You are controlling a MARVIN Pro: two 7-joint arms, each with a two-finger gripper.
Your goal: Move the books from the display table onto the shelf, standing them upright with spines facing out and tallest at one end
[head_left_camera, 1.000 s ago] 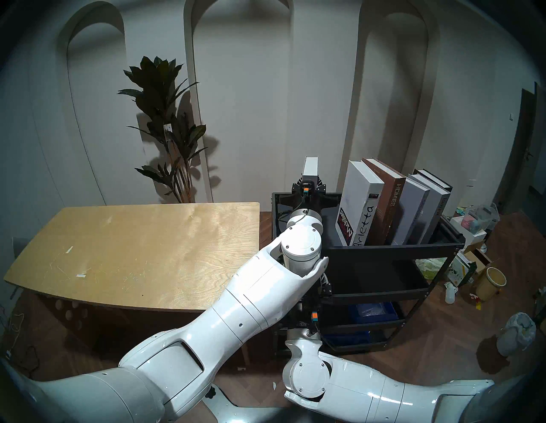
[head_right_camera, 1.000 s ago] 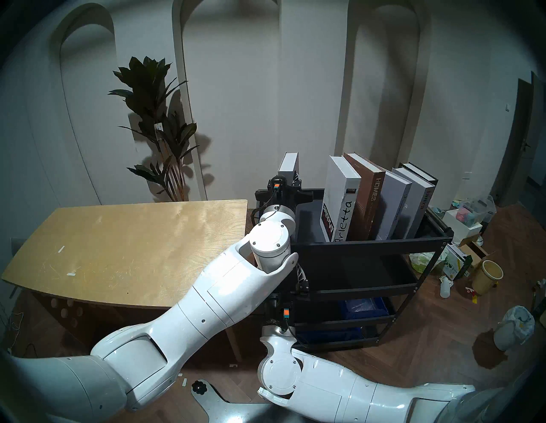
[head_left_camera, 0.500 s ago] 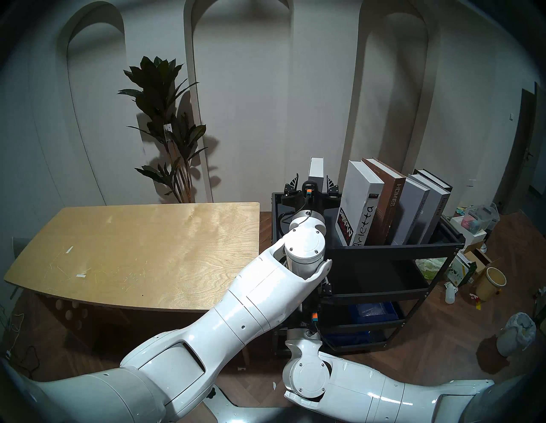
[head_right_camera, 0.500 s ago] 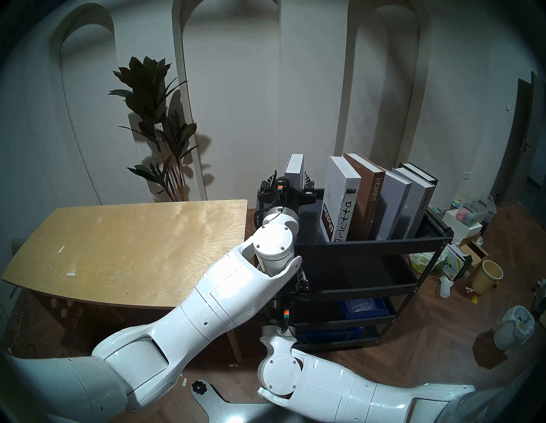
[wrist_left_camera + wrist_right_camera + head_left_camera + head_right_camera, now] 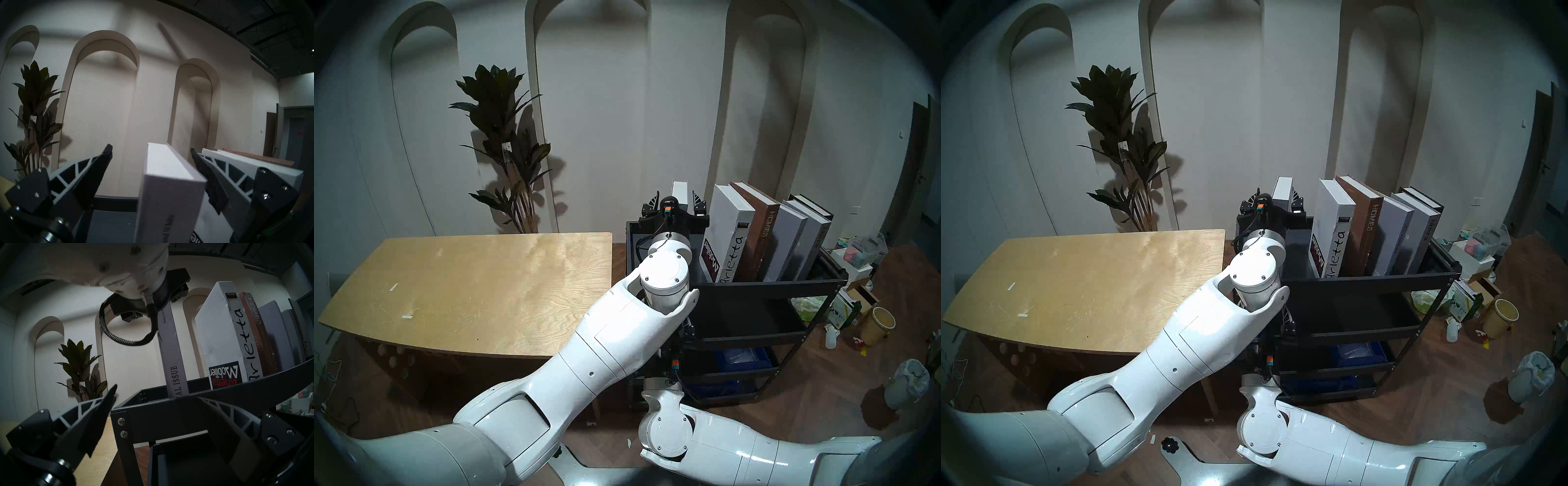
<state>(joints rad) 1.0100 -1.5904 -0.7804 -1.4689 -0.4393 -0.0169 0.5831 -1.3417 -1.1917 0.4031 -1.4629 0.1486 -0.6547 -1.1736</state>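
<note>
Special Issue book (image 5: 167, 183): upright on the shelf (image 5: 765, 286), alone, apart from Arletta (image 5: 726, 234) and its row
Left gripper (image 5: 151, 152): released, fingers straddling the book's top
Right gripper (image 5: 153, 395): empty, spread, below the rim
Nearer arm: left, the book dead ahead

Books (image 5: 755, 234) upright on shelf (image 5: 765, 288)

Two head cameras look down from above and in front of the shelf (image 5: 765, 288); the left wrist camera sits close over its top, facing the wall; the right wrist camera looks up from just below. All share the shelf.
</note>
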